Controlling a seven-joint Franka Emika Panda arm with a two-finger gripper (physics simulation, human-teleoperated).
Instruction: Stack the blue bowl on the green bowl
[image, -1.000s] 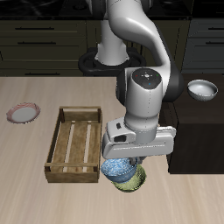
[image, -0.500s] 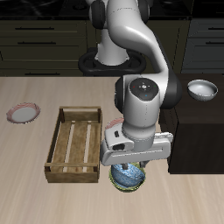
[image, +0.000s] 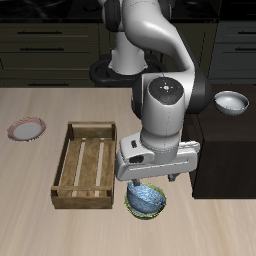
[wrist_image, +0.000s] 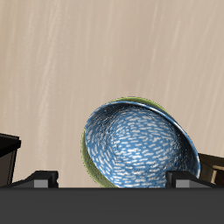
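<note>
**Two bowls nested, claw just above them**

Two fingers of the claw (image: 152, 179) sit spread apart above the bowls, nothing between them; in the wrist view only the finger bases show at the frame edge, with the bowl below and free of them. I read the claw as open and empty.

Directly under it: the blue bowl (wrist_image: 140, 144) sits tilted inside the green bowl (wrist_image: 86, 150). The green one shows only as a thin yellow-green crescent around the blue rim. In the exterior view the pair (image: 146, 199) stands on the open tabletop, just beside the wooden crate (image: 86, 165). The blue bowl looks slightly off-centre in the green one, seated rather than perched, though the arm hides part of it.

Handling, my judgement:
- Glazed ceramic look: stiff and slick. No give under the fingers.
- Small and probably light, but brittle. A drop or hard clamp could chip the rim.
- Best hold if regrasp needed: pinch the rim wall, one finger inside, one outside, on the side where the blue rim stands clear of the green.
- Avoid catching both rims at once, since that would lift the stack.

Stack looks done; a straight vertical retreat seems safest.
</note>
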